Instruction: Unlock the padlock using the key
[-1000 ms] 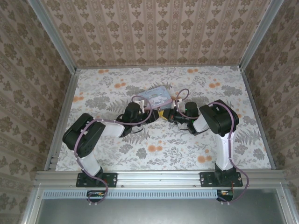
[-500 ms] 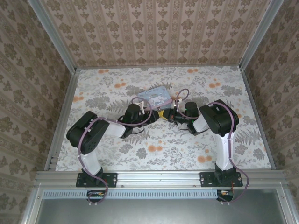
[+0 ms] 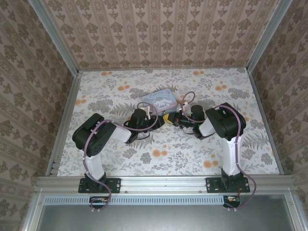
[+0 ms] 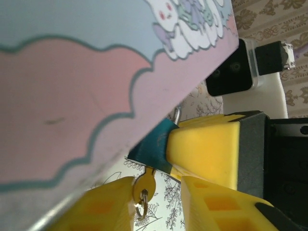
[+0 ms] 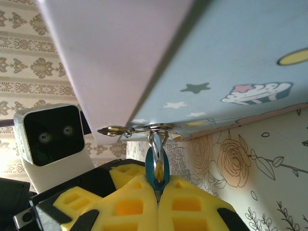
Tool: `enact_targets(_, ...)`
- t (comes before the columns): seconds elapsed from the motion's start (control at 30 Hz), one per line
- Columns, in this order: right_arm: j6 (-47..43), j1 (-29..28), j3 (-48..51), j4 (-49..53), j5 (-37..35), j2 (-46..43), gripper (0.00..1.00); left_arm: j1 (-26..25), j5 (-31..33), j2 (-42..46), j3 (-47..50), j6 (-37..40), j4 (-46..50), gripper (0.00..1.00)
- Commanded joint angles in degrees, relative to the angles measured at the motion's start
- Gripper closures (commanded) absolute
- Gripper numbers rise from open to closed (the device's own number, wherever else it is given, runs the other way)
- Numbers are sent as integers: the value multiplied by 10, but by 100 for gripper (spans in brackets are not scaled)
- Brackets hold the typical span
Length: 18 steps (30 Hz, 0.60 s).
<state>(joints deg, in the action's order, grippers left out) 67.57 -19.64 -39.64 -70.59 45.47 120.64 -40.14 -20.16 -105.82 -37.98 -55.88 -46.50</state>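
While right pincer (image 5: 159, 202) clamps teal padlock (image 5: 157, 168), left pincer (image 4: 156, 204) brackets brass key (image 4: 144, 186), part-open.

My two arms reach in toward mid-table, wrists nearly meeting. My right gripper (image 5: 158, 195) is clamped tight on the padlock (image 5: 157, 166); my left gripper (image 4: 156, 204) has its yellow fingers (image 4: 103, 207) parted.

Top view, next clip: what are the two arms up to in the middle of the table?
They are working on a padlock that hangs from the hasp of a pastel cartoon tin. The right claw is shut on the teal lock body. The left claw has its yellow fingers on either side of the key, which sits at the bottom of the padlock, apparently in the keyhole. The shackle looks closed, so the lock does not appear open yet.
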Motion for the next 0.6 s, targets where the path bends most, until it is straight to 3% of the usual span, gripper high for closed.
enact_targets(0.0,-1,1,-7,-42,15,7,100,-2,-3,-5,-3,5,-6,74)
enact_targets(0.2,-1,1,-6,-39,12,7,100,-5,15,14,-18,39,57,90)
enact_targets(0.4,2,1,-6,-38,8,6,100,-39,97,72,-79,161,267,98)
enact_targets(0.5,0,1,-6,-37,7,6,100,-53,124,85,-95,194,312,97)
enact_targets(0.57,-1,2,-5,-35,6,6,100,-51,124,91,-92,193,310,91)
